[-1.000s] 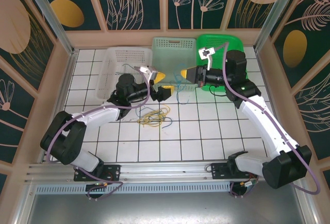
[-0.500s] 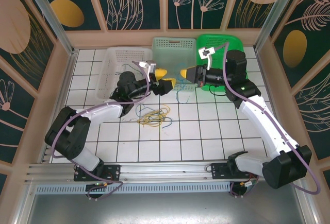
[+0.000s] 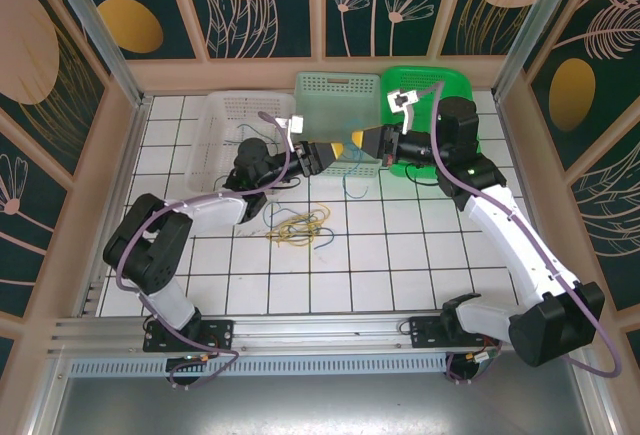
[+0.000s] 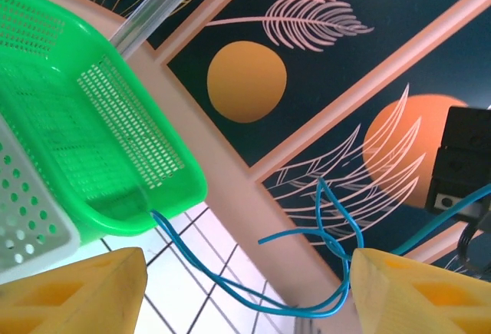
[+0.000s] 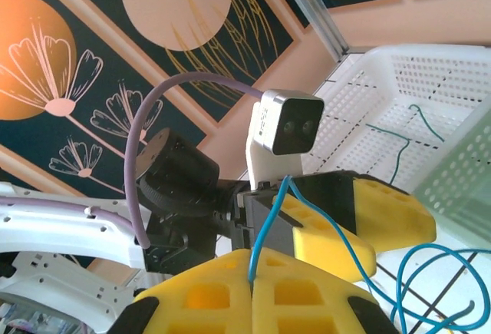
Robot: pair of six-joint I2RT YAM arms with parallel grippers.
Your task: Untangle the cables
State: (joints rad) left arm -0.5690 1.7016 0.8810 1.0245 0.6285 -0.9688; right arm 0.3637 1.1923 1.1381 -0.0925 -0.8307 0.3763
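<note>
A blue cable (image 5: 265, 226) is pinched in my right gripper (image 5: 252, 263), which is shut on it above the tiles in front of the baskets (image 3: 362, 142). The rest of the blue cable (image 3: 350, 183) hangs down to the floor. My left gripper (image 3: 338, 148) faces the right one almost tip to tip. Its yellow fingers (image 4: 73, 292) stand apart, open, with a loop of the blue cable (image 4: 307, 272) running between them and brushing the right-hand finger. A tangle of yellow cables (image 3: 298, 225) lies on the tiles below. A dark green cable (image 5: 399, 150) lies in the white basket (image 3: 225, 115).
Three baskets line the back wall: white, pale green (image 3: 335, 95) and bright green (image 3: 425, 90). The bright green basket (image 4: 92, 142) sits close by in the left wrist view. Raised walls border the tiled floor (image 3: 400, 255).
My left gripper has moved a little closer to the right gripper, its fingers now straddling the blue cable and somewhat narrower. The right gripper has stayed put.
</note>
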